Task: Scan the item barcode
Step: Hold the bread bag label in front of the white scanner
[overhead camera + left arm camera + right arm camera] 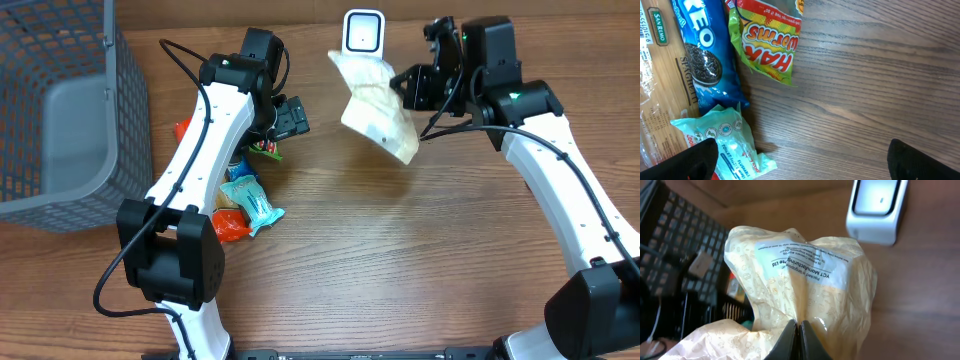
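"Where was there room to pass?"

"The bare table lay open between the two arms, from the middle to the near edge."

"And what stood in the way?"

"The basket filled the far left corner. Snack packets crowded under the left arm, and the cream bag blocked the scanner."

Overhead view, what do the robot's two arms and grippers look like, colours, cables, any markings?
Both arms match: the left arm and right arm have white shells with bulky black joints and thin black cables looping alongside. A small green light glows on the right one. The left gripper and right gripper have dark fingers.
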Action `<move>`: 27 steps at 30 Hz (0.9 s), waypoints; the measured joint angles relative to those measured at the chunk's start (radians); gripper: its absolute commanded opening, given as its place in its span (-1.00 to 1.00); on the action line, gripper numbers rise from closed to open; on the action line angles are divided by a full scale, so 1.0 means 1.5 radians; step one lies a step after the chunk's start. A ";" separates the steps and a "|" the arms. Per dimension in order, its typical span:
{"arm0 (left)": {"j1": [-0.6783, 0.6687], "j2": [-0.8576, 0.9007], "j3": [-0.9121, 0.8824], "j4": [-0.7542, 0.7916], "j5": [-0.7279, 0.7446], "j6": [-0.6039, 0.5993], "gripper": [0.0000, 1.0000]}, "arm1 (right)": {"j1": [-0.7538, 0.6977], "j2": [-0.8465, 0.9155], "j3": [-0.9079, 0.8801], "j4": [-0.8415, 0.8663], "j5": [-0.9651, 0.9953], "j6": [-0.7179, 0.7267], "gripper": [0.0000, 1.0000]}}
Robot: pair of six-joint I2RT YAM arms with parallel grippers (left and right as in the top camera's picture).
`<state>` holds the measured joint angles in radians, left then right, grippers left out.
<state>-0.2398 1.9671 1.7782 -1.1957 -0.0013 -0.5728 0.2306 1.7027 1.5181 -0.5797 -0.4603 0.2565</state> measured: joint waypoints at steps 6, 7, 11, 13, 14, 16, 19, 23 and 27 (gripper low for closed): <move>0.000 0.000 0.000 0.000 0.000 0.000 0.99 | 0.000 0.011 0.003 0.073 0.045 -0.004 -0.93; 0.000 0.000 0.000 0.001 0.000 0.000 1.00 | 0.000 0.019 0.004 0.091 0.051 -0.004 -0.93; 0.000 0.000 0.000 0.002 0.000 0.000 1.00 | 0.004 0.058 0.005 0.156 0.091 -0.005 -0.92; 0.000 0.000 0.000 0.003 0.000 0.000 0.99 | 0.010 0.085 0.005 0.192 0.126 -0.007 -0.93; 0.000 0.000 0.000 0.002 0.000 0.000 1.00 | 0.013 0.095 0.005 0.206 0.139 -0.008 -0.93; 0.000 0.000 0.000 0.002 0.000 0.000 1.00 | 0.025 0.120 0.005 0.242 0.173 -0.015 -0.93; 0.000 0.000 0.000 0.002 0.000 0.000 1.00 | 0.045 0.151 0.005 0.298 0.215 -0.026 -0.93; 0.000 0.000 0.000 0.002 0.000 0.000 0.99 | 0.072 0.178 0.005 0.350 0.266 -0.047 -0.93; 0.000 0.000 0.000 0.002 0.000 0.000 1.00 | 0.089 0.200 0.006 0.408 0.300 -0.067 -0.93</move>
<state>-0.2394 1.9671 1.7786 -1.1923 -0.0013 -0.5728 0.3641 2.0033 1.5269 0.0330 -0.0105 0.1562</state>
